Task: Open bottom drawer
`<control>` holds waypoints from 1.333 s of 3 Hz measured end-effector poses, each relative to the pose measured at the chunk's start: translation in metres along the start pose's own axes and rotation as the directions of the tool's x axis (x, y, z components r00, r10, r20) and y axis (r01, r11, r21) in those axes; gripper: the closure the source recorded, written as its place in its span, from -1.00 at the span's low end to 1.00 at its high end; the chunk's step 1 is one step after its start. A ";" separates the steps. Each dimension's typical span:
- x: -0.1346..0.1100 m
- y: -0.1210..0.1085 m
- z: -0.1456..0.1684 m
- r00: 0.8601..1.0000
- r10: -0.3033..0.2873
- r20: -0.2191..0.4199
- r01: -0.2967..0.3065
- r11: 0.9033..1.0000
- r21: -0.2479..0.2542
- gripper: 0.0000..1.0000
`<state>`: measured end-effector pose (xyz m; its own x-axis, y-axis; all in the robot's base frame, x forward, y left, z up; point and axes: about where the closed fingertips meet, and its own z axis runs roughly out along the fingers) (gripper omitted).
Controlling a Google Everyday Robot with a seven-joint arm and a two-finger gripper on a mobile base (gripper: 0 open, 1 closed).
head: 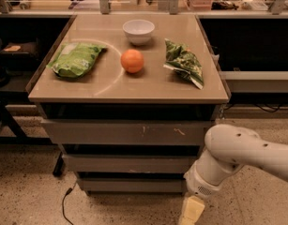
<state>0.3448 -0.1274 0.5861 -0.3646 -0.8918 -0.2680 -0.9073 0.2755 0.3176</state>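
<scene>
Three grey handle-less drawers stack under the tan tabletop. The bottom drawer (129, 185) is the slimmest and narrowest, with a plain face, and it sits closed. Above it are the medium drawer (129, 164) and the wide top drawer (125, 132) with pale scratch marks. My white arm (232, 156) comes in from the right. My gripper (189, 213) hangs low at the bottom edge of the view, just right of and below the bottom drawer's right end, partly cut off by the frame.
On the tabletop (129, 86) lie a green bag (74, 59), an orange (132, 60), a white bowl (138, 30) and a green leafy packet (184, 62). A black cable (64, 200) lies on the speckled floor at left. Dark shelving flanks both sides.
</scene>
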 end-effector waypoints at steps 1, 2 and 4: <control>0.007 -0.025 0.068 0.999 0.041 0.034 -0.040 0.998 -0.037 -1.00; 0.014 -0.051 0.126 0.992 0.095 0.087 -0.089 0.993 -0.072 -1.00; 0.019 -0.068 0.181 0.987 0.124 0.107 -0.108 0.985 -0.137 -1.00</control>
<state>0.3616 -0.0987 0.3950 -0.4942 -0.8072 -0.3227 -0.8253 0.3190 0.4660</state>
